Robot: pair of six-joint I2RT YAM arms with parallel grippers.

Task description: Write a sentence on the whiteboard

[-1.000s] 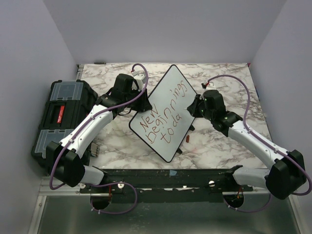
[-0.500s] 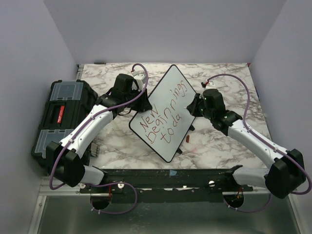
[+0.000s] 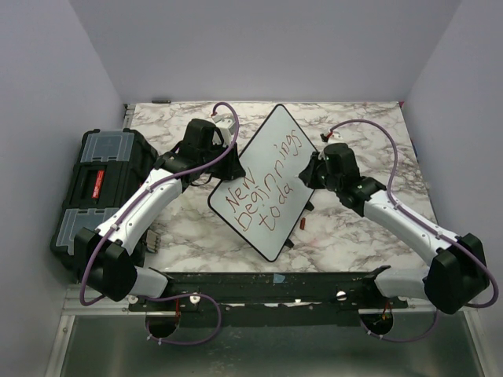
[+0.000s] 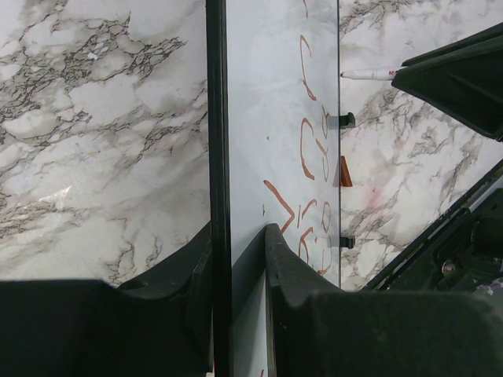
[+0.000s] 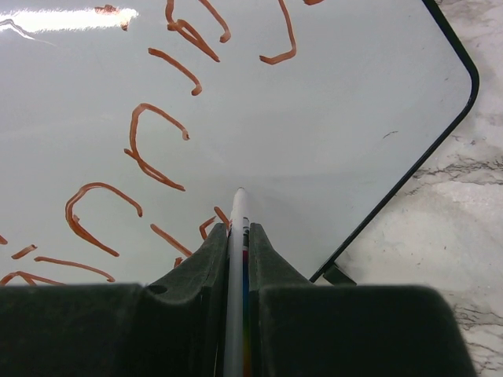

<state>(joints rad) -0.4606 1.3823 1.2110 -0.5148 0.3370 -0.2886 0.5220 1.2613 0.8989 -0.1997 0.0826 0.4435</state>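
The whiteboard (image 3: 271, 157) stands tilted on the marble table, one corner toward the arms. Its red sentence (image 3: 263, 188) reads "New Beginnings toda" in three lines. My left gripper (image 3: 230, 166) is shut on the board's left frame edge; in the left wrist view its jaws (image 4: 237, 255) clamp the whiteboard (image 4: 271, 94) from both sides. My right gripper (image 3: 312, 174) is shut on a white marker (image 5: 238, 224). The marker tip sits at the whiteboard (image 5: 338, 102) just past the last red letters (image 5: 157, 149); I cannot tell whether it touches. The marker (image 4: 369, 75) also shows in the left wrist view.
A black toolbox (image 3: 98, 184) with clear-lidded compartments fills the table's left side beside my left arm. A small red piece (image 3: 302, 224) lies on the marble by the board's lower right edge. Grey walls close in the table on three sides.
My right arm has shifted slightly left toward the board, marker still gripped. The lettering and the left arm look the same.
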